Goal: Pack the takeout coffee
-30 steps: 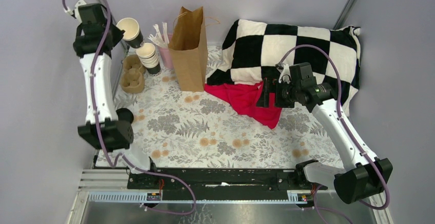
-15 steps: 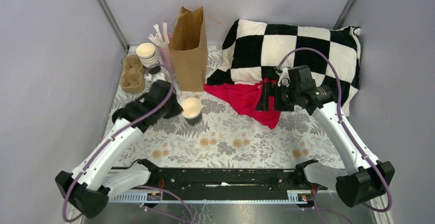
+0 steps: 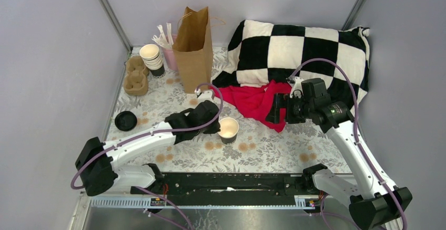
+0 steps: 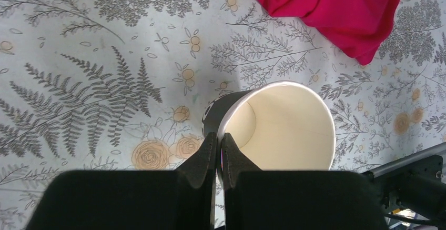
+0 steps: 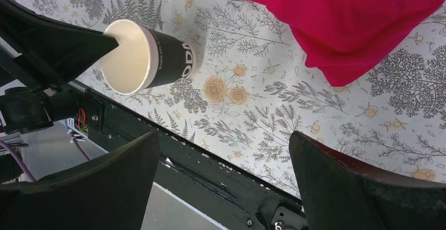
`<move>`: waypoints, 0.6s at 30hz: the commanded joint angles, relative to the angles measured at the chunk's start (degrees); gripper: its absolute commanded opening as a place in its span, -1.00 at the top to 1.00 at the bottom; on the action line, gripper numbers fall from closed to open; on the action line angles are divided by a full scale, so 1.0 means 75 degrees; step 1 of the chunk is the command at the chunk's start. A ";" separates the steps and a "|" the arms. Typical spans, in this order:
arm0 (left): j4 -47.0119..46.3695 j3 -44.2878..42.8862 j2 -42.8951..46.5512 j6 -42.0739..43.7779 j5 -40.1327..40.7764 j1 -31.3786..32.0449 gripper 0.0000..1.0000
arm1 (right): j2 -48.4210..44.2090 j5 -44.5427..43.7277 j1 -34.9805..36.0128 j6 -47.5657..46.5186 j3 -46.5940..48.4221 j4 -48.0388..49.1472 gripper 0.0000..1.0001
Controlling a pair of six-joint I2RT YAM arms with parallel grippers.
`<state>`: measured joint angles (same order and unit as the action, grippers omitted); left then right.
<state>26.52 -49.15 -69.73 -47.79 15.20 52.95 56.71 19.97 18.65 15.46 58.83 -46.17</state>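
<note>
Lidless dark paper cup [image 3: 228, 130] stands upright; what seems its black lid [image 3: 125, 120] lies well apart.

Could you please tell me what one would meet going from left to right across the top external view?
black lid → stack of cups → brown paper bag → open dark cup → right gripper

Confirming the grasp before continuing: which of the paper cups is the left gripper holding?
The single dark cup mid-table, its rim pinched by the left gripper. The other cups are nested in a stack beside the brown bag, untouched.
</note>
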 commanded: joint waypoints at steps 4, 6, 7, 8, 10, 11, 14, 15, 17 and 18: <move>-0.0878 0.0201 -0.0203 0.0137 0.0203 0.0083 0.95 | -0.0149 0.0075 0.0055 0.0035 -0.0031 0.0022 -0.98; -0.0769 0.0224 -0.0180 0.0095 0.0292 0.0073 0.71 | -0.0143 0.0087 0.0056 0.0027 -0.0006 0.0033 -0.98; -0.0637 0.0179 -0.0138 0.0097 0.0315 0.0082 0.57 | -0.0133 0.0100 0.0050 0.0024 0.0012 0.0028 -0.98; -0.0458 0.0093 -0.0080 0.0102 0.0371 0.0070 0.37 | -0.0132 0.0112 0.0055 0.0024 0.0044 0.0017 -0.98; 0.0006 -0.0170 0.0106 0.0139 0.0554 0.0076 0.17 | -0.0134 0.0150 0.0065 0.0028 0.0091 0.0008 -0.98; 0.0270 -0.0355 0.0186 0.0189 0.0626 0.0028 0.09 | -0.0133 0.0158 0.0067 0.0035 0.0115 0.0007 -0.98; 0.1489 -0.1052 0.0440 0.0235 0.0734 -0.0417 -0.17 | -0.0126 0.0156 0.0067 0.0058 0.0207 -0.0013 -0.98; 0.1857 -0.1193 0.0590 0.0238 0.0655 -0.0752 -0.22 | -0.0134 0.0161 0.0067 0.0065 0.0228 -0.0026 -0.98; 0.2326 -0.1337 0.0919 0.0327 0.0195 -0.1746 -0.30 | -0.0152 0.0191 0.0067 0.0127 0.0193 0.0015 -0.98; 0.2546 -0.1426 0.1054 0.0410 -0.0075 -0.2589 -0.33 | -0.0154 0.0243 0.0067 0.0180 0.0150 0.0016 -0.98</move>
<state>36.45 -54.83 -67.77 -46.02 16.75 47.09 56.29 20.49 18.65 15.59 58.63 -46.06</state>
